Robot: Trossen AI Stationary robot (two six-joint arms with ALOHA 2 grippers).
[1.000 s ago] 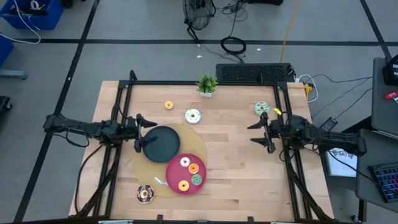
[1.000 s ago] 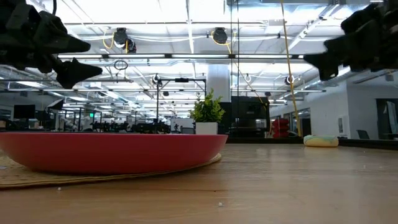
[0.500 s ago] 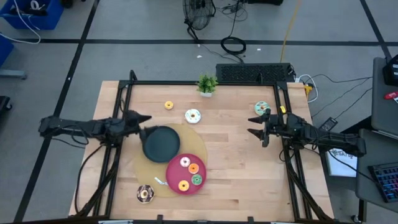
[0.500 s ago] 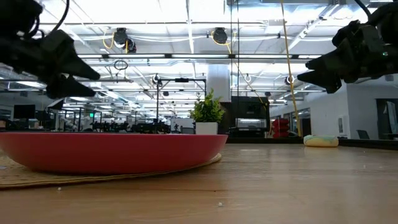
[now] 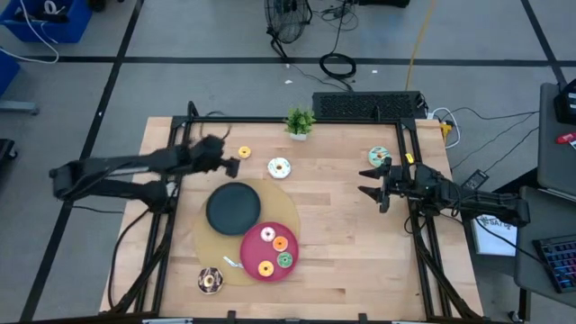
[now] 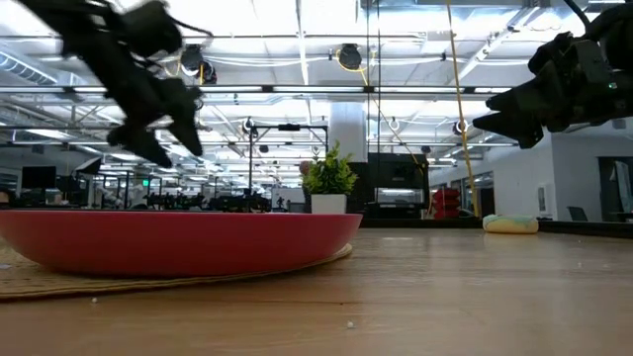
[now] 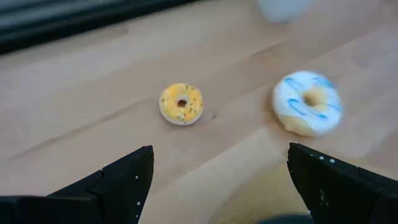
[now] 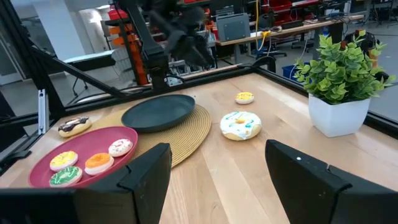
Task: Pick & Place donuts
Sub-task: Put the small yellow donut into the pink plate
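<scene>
My left gripper point(image 5: 230, 163) hangs open above the table's far left part, just short of a small yellow donut point(image 5: 244, 152) that lies flat on the wood. In the left wrist view the yellow donut point(image 7: 181, 102) and a white donut with blue drizzle point(image 7: 308, 111) lie ahead of the open fingers. My right gripper point(image 5: 364, 182) is open, raised near the table's right side, with a mint donut point(image 5: 379, 157) beside it. A pink plate point(image 5: 253, 241) holds several donuts. A chocolate donut point(image 5: 210, 280) lies on the wood just off the mat.
A dark plate point(image 5: 233, 206) sits empty on a round woven mat point(image 5: 290, 213), touching the pink plate. A small potted plant point(image 5: 300, 121) stands at the far edge. A black frame runs along the table's sides. Bare wood lies between the plates and my right gripper.
My left gripper has swung from beside the dark plate toward the far edge and to the right, ending close to the yellow donut. My right gripper shifted slightly toward the far edge and the left, then held still. No donut has moved.
</scene>
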